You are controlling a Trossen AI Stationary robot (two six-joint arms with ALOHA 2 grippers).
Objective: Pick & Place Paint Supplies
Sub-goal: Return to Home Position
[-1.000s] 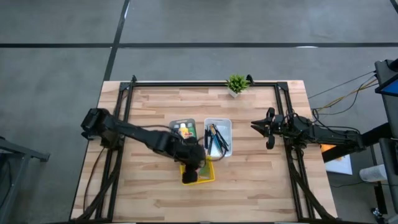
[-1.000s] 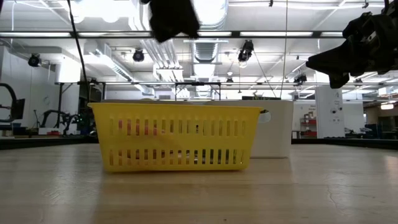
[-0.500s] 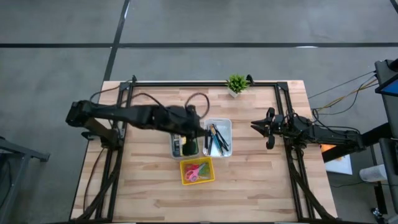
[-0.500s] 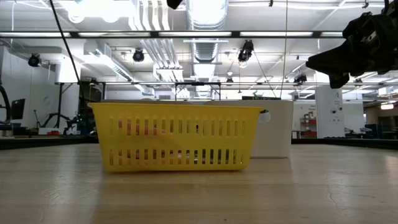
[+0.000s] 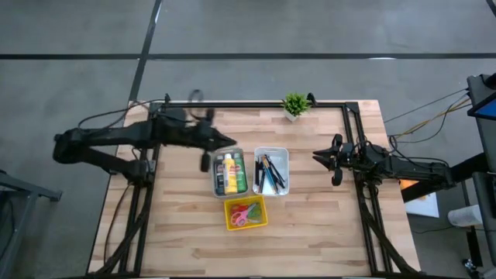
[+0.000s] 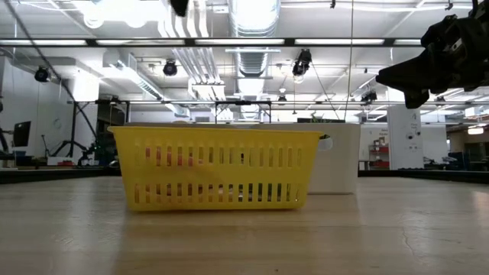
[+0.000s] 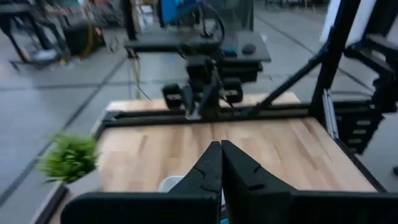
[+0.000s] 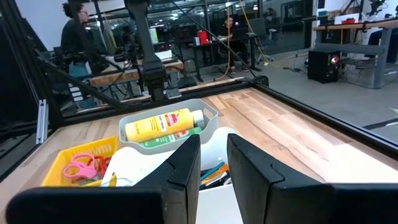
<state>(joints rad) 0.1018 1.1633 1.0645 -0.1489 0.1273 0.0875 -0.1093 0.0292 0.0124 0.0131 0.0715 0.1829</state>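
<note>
Yellow, green and dark paint bottles (image 5: 230, 172) lie in the grey tray (image 5: 230, 152); brushes and pencils (image 5: 270, 173) lie in the white tray (image 5: 271, 151) just right of it. My left tool (image 7: 221, 145), pressed together, hovers by the grey tray's far-left corner. My right tool (image 8: 213, 142), spread, waits at the right edge of the desk (image 5: 325, 225).

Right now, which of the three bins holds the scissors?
The yellow bin, with scissors inside; the grey tray holds paint bottles, the white bin brushes.

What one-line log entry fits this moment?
left pincer shut, by grey tray | right pincer open, right side | scissors in bin
</note>
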